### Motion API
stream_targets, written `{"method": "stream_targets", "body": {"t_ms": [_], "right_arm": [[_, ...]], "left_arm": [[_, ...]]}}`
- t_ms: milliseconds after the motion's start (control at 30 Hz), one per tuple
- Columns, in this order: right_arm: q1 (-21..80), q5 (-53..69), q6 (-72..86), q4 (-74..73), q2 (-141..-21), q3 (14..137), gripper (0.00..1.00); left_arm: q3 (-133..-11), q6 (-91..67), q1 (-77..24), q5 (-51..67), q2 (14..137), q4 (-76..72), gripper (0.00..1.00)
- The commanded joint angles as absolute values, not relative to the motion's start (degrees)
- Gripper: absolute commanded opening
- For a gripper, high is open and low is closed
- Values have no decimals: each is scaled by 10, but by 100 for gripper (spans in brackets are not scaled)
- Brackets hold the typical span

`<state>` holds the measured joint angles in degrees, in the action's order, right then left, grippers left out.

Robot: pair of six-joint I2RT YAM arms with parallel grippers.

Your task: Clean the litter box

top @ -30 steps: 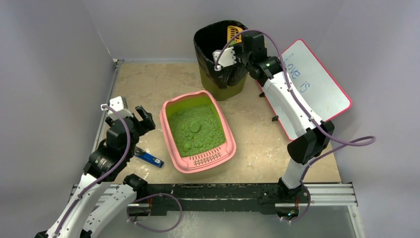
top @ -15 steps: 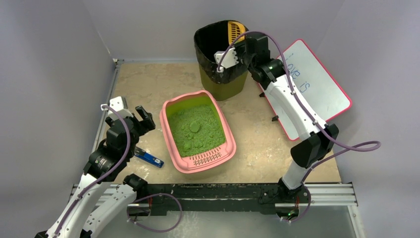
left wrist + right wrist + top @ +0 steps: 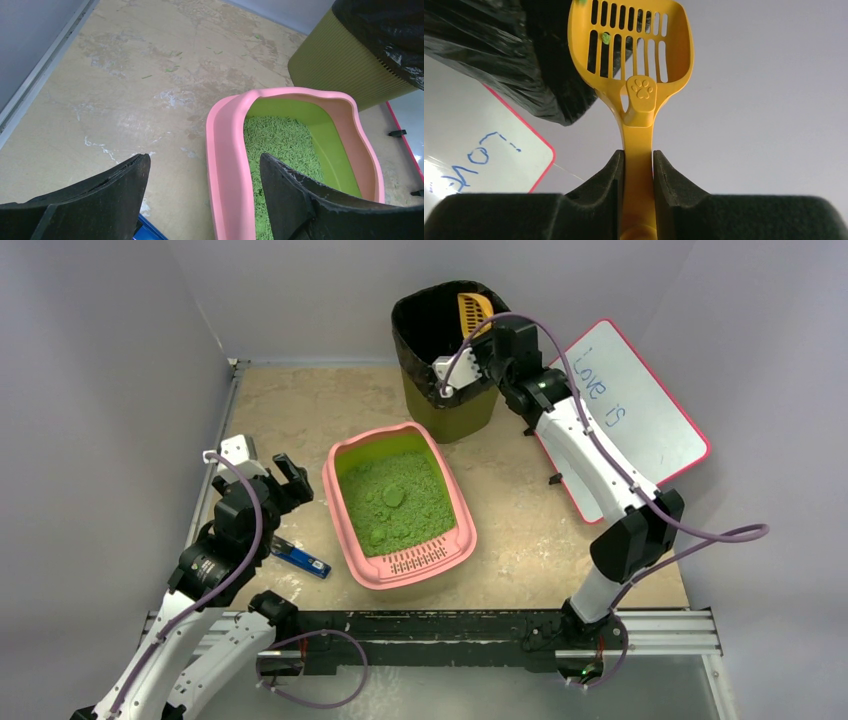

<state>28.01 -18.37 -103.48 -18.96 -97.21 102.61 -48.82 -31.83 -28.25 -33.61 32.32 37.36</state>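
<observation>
The pink litter box sits mid-table with green litter and a slotted lip at its near end. A round clump lies in the litter. My right gripper is shut on the handle of a yellow slotted scoop, holding it over the back right of the olive bin. In the right wrist view the scoop points away from the gripper, with a few green bits in its slots. My left gripper is open and empty. In the left wrist view the gripper straddles the box's left rim.
The tall olive bin with a black bag stands behind the litter box; it also shows in the left wrist view. A pink-edged whiteboard leans at the right. A blue object lies on the table left of the box.
My right arm has shifted slightly to the right at the bin, and more of the scoop's head now shows over the opening. The left arm has not moved.
</observation>
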Motion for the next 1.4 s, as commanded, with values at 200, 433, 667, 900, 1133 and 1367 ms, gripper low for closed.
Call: {"method": "stream_targets", "body": {"t_ms": [200,433,667,900,1133,1367], "right_arm": [[284,-127,-1182,-114,-916,975,0],[283,-145,-1222,-57,-910,971,0],[283,-149,-1217,-58,-897,932,0],[282,-104,-1187,-71,-877,900,0],[282,-128,-1128,-52,-879,965,0],[282,-187,-953,-97,-859,970,0]], "left_arm": [[-486,-310,-281,-340,318,352,80],[-486,-311,-281,-340,314,352,80],[-486,-312,-281,-339,313,352,80],[-485,-313,-281,-338,314,352,80],[-485,-314,-281,-339,314,353,80],[-485,-315,-281,-336,317,353,80]]}}
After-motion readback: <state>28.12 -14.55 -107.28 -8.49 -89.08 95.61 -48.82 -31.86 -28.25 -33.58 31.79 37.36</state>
